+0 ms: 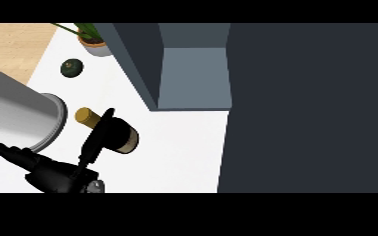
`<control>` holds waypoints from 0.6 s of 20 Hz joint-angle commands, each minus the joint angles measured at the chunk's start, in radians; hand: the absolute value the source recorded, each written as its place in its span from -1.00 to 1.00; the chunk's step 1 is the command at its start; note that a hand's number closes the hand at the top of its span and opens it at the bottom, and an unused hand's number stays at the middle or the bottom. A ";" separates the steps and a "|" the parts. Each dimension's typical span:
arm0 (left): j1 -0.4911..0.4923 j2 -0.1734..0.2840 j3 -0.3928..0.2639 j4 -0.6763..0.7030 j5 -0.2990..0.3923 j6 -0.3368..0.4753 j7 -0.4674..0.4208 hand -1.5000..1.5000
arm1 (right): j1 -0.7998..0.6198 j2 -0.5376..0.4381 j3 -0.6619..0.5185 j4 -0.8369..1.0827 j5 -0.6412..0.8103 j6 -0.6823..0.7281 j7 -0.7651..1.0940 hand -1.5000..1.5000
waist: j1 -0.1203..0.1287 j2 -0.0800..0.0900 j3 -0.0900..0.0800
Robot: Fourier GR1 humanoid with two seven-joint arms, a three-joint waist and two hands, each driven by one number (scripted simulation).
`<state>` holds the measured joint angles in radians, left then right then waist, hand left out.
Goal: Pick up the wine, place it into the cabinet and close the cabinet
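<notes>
— Looking at the lower left of the frame: is the left robot hand actually holding the wine bottle?

— I cannot tell. The hand overlaps the bottle, which stands upright on the white table, cork end toward the upper left, but whether it clasps the bottle or merely rests across it is hidden.

— So what is the risk?

— If the hold is incomplete, I judge that lifting could let the round bottle tip and roll away across the table. The open cabinet sits at upper centre, well apart from the bottle, and its mouth looks narrow, so a bottle carried crosswise could knock the side wall.

— And the door?

— The dark cabinet door fills the right of the frame. Closing it before the bottle sits fully inside would likely jam it against the bottle.
</notes>
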<state>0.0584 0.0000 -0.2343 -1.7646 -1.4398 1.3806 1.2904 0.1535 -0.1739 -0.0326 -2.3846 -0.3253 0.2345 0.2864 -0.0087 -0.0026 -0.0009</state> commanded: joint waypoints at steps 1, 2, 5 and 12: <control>0.087 0.000 -0.038 -0.033 0.009 0.113 0.057 -1.00 | 0.022 0.024 0.033 -0.133 -0.060 -0.037 0.079 -1.00 | 0.008 -0.002 -0.001; 0.073 0.000 -0.044 -0.030 0.003 0.114 0.078 -1.00 | 0.003 0.048 0.067 -0.057 -0.008 -0.029 0.034 -1.00 | 0.012 0.000 0.000; 0.054 0.000 -0.028 0.017 0.040 0.115 0.067 -1.00 | 0.018 0.019 -0.004 -0.119 -0.084 -0.024 0.067 -1.00 | 0.005 0.000 -0.001; 0.097 0.000 -0.035 0.025 0.043 0.117 0.054 -1.00 | 0.041 0.008 -0.025 -0.133 -0.104 -0.003 0.070 -1.00 | 0.008 -0.002 -0.002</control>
<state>0.1314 0.0000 -0.2629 -1.7440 -1.4056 1.4655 1.3469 0.1619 -0.1571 -0.0265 -2.3856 -0.3367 0.2468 0.2948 -0.0020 -0.0041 -0.0026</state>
